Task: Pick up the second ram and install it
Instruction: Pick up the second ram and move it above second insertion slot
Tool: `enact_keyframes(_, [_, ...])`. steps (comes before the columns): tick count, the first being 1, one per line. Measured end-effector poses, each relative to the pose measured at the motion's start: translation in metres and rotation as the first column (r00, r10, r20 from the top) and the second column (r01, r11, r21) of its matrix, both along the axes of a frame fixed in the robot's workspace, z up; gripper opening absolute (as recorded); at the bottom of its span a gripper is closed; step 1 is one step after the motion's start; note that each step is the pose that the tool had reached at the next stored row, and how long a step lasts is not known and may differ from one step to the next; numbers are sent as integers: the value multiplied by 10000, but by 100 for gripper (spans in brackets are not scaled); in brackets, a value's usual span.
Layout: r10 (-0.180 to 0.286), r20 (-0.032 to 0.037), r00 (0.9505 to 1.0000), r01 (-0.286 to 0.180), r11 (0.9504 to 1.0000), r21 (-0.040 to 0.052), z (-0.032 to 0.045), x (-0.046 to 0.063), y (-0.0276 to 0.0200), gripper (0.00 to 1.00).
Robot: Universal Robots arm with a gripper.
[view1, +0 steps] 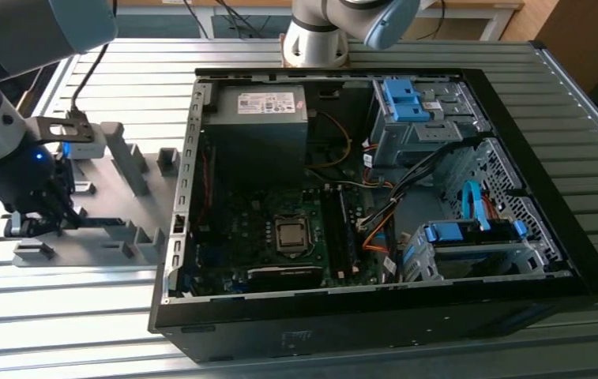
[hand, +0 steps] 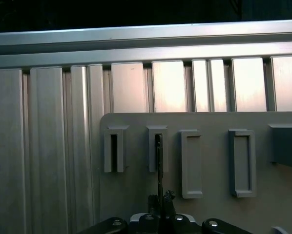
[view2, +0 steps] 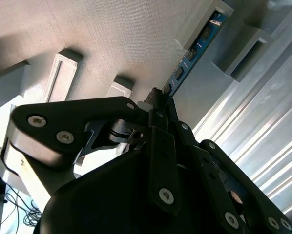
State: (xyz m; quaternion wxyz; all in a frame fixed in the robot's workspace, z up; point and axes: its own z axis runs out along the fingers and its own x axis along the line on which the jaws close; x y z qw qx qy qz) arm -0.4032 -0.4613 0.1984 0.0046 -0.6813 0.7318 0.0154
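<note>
Starting at the exterior view's left: my gripper (view1: 37, 223) is down low over the grey holder plate (view1: 109, 201). The plate lies on the ribbed metal tabletop (view1: 67, 316), just beside the open computer case (view1: 383, 324). So I'm in the pick-up step, not the install.

In the second wrist view the fingers (view2: 161, 141) are drawn in close together. I read them as pinched on the near end of the ram stick (view2: 195, 48), a thin blue-green board with dark chips. Its far end sits inside a grey holder block (view2: 199, 22). The first wrist view agrees: the stick, seen edge-on, runs from one of the slotted blocks straight into the fingertips. I judge it gripped but not yet lifted, since it looks seated in its holder.

Moving right, the case lies on its side with the motherboard (view1: 246, 229) exposed and the processor socket (view1: 291, 234) near the middle. That is where the stick belongs, and it's well apart from my gripper.

My call on the next move is a straight pull out of the block with no twist, because the board is thin and the block walls sit close on both sides. It also needs a firm enough hold that the stick can't pivot between the fingers.
</note>
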Motion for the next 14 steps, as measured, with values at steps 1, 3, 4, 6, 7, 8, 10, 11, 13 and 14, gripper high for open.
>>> enact_keyframes(1, [0, 1, 10000, 0, 10000, 1, 1, 0, 0, 14])
enact_keyframes(3, [0, -1, 10000, 0, 10000, 4, 3, 0, 0, 14])
enact_keyframes(4, [0, -1, 10000, 0, 10000, 5, 3, 0, 0, 14])
enact_keyframes(6, [0, -2, 10000, 0, 10000, 4, 8, -1, 0, 14])
enact_keyframes(7, [0, -2, 10000, 0, 10000, 4, 10, 0, 0, 14])
enact_keyframes(8, [0, -3, 10000, 0, 10000, 3, 14, 0, -1, 14])
enact_keyframes(10, [0, -2, 10000, 0, 10000, 4, 21, 0, 0, 14])
enact_keyframes(11, [0, -1, 10000, 0, 10000, 4, 23, 0, 0, 14])
enact_keyframes(13, [0, -1, 10000, 0, 10000, 4, 31, 0, 0, 14])
enact_keyframes(14, [0, -1, 10000, 0, 10000, 5, 34, 0, 0, 14])
